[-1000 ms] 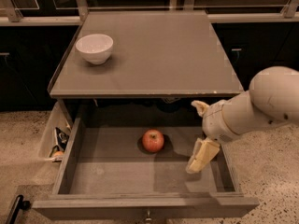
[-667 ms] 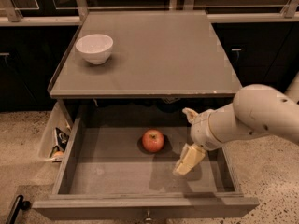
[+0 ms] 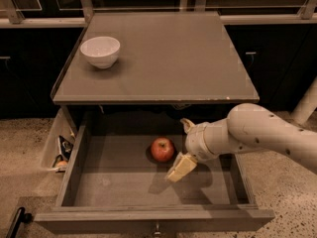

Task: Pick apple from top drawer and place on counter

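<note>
The red apple sits on the flat grey bottom of the open top drawer, near its middle back. My gripper is inside the drawer just right of the apple, open, with one fingertip behind and the other in front. It holds nothing and is close to the apple but apart from it. The grey counter lies above the drawer.
A white bowl stands on the counter's left back part. A side bin with small items hangs left of the drawer. The drawer's front knob is at the bottom edge. Speckled floor lies on both sides.
My gripper and arm have moved left inside the drawer, from near its right wall to just beside the apple. The apple has not moved.
</note>
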